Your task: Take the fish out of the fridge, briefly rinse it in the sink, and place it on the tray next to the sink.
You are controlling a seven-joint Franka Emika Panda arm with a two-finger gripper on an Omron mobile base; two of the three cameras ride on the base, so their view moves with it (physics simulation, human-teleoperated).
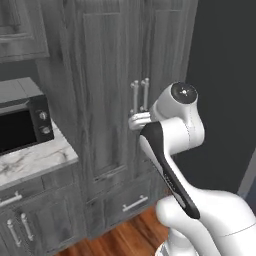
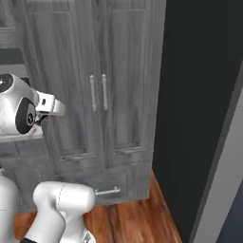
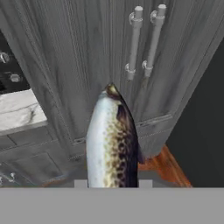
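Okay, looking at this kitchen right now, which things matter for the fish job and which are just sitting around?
Part of the job:
- fish, held in the gripper
- microwave

Just there:
- marble counter
- wood cabinet doors with handles
- lower drawer

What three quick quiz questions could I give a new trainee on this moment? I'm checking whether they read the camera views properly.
1. True or false: the hand is shut on the fish.
2. What stands on the marble counter? A) a microwave B) a kettle C) a toaster
3. Fill in: the two long vertical handles sit on the tall wood cabinet doors, and both doors are ____.

Key
1. True; in the hand view the speckled fish sticks forward from between the finger tips.
2. A, the microwave.
3. closed.
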